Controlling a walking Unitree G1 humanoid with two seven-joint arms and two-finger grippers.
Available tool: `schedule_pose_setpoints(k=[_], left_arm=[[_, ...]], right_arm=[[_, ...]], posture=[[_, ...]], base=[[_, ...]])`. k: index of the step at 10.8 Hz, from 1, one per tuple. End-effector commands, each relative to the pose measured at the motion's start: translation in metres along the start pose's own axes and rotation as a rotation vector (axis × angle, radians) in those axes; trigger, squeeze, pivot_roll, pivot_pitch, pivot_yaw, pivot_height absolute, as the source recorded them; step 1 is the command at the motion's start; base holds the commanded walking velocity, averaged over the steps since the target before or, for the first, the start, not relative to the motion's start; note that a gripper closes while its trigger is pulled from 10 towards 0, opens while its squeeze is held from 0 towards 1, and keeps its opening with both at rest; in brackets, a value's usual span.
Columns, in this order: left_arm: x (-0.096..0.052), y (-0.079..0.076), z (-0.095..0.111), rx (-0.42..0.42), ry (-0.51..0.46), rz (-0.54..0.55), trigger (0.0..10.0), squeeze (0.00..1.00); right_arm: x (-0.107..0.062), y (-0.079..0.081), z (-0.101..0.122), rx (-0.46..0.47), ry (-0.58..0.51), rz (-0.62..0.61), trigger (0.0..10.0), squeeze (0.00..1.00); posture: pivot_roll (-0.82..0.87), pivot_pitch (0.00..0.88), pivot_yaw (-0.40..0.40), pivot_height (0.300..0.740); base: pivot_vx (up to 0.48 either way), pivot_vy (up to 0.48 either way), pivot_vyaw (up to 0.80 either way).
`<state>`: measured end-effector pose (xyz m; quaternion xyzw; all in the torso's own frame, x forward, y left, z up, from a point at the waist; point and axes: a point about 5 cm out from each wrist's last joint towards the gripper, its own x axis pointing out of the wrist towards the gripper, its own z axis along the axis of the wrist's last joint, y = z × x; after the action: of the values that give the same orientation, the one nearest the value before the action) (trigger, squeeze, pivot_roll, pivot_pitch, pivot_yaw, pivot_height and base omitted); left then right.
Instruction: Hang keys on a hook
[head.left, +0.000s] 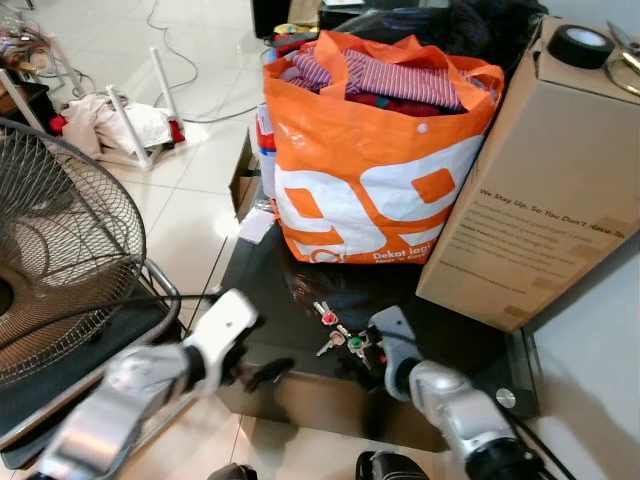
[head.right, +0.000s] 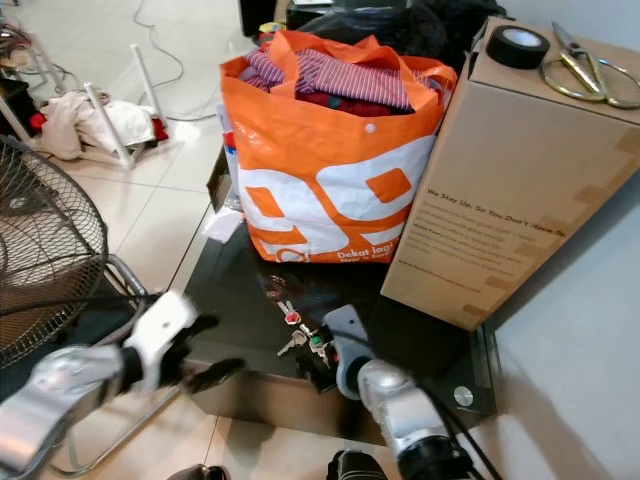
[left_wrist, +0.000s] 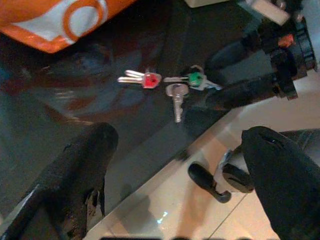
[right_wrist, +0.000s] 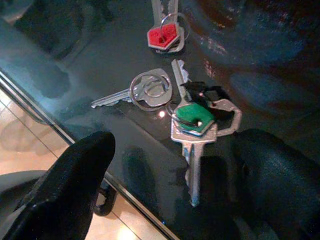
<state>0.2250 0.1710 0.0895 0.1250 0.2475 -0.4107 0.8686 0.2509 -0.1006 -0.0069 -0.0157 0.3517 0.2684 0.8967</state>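
An orange shopping bag (head.left: 375, 160) stuffed with clothes is set on the dark glass tabletop (head.left: 270, 300), touching a cardboard box (head.left: 545, 180) topped by black tape (head.left: 580, 45). A fan (head.left: 60, 240) is seen nearby.

Orange bag (head.left: 370, 170) and cardboard box (head.left: 540, 180) wall off table's (head.left: 270, 290) back.

A: Where do the two eye views look from?

B: From up high on the head, down at the dark desk (head.left: 300, 320). Both show the orange bag (head.left: 375, 165) and the brown box (head.right: 500, 180).

A: And the wrist views?

B: Each looks along its own black fingers (right_wrist: 70, 185), the right one closer to the desk. Both show the keys (left_wrist: 170, 85).
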Motion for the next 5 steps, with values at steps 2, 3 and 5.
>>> schedule_pose_setpoints(k=[2, 3, 5], left_arm=[[-0.004, -0.001, 0.0, 0.001, 0.005, -0.012, 10.0, 0.0], [-0.004, -0.001, 0.0, 0.0, 0.006, -0.012, 10.0, 0.0], [-0.004, -0.003, 0.002, -0.002, 0.005, -0.012, 10.0, 0.0]], right_arm=[[0.004, -0.007, -0.005, 0.009, 0.032, -0.057, 6.8, 0.0], [0.006, -0.011, -0.009, 0.038, 0.047, -0.097, 2.0, 0.0], [0.007, -0.02, -0.014, 0.06, 0.082, -0.154, 0.0, 0.0]], posture=[[-0.11, 0.154, -0.006, 0.74], [-0.1, 0.156, -0.006, 0.74], [-0.1, 0.154, -0.012, 0.74]], base=[[0.0, 0.0, 0.0], [0.0, 0.0, 0.0], [0.0, 0.0, 0.0]])
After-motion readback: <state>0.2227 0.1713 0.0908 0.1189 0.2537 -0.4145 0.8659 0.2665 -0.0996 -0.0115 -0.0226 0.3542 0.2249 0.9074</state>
